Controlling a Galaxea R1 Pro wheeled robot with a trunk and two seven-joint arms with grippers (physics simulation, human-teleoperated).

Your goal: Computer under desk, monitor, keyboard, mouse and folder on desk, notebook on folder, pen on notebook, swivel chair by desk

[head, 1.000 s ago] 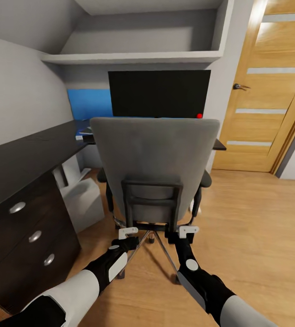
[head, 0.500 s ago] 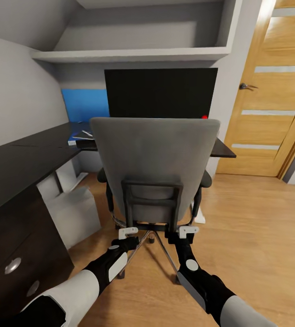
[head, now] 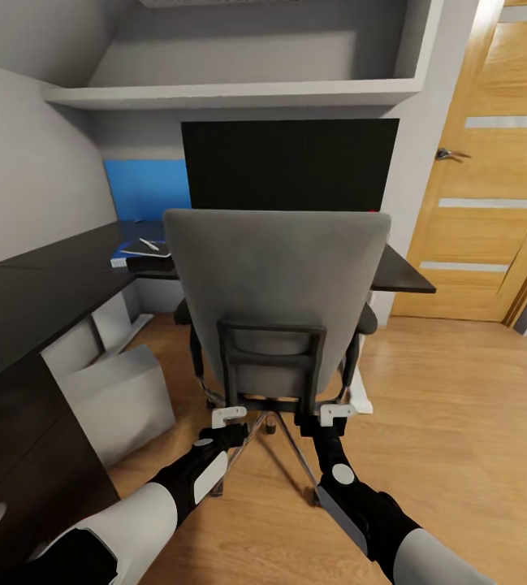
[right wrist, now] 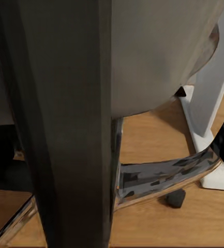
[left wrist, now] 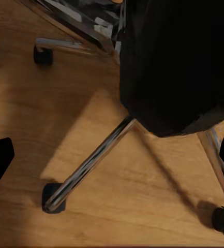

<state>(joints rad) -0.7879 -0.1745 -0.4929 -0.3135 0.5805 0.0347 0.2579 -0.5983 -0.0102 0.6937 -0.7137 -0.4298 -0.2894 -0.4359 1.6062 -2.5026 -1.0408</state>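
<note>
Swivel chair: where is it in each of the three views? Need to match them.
Head view: swivel chair at centre, its back toward the camera, in front of the desk.
Left wrist view: chrome base legs and casters on the wood floor, under a dark chair part.
Right wrist view: dark back frame up close, grey upholstery behind it.
Shared landmark: the chrome base.

No writing, label, brand, number or sign can be read anywhere. The monitor (head: 289,165) has a plain black screen, the folder (head: 137,253) on the desk (head: 44,284) at far left is too small to show any print, and the door (head: 490,187) at right carries only plain pale strips.
</note>
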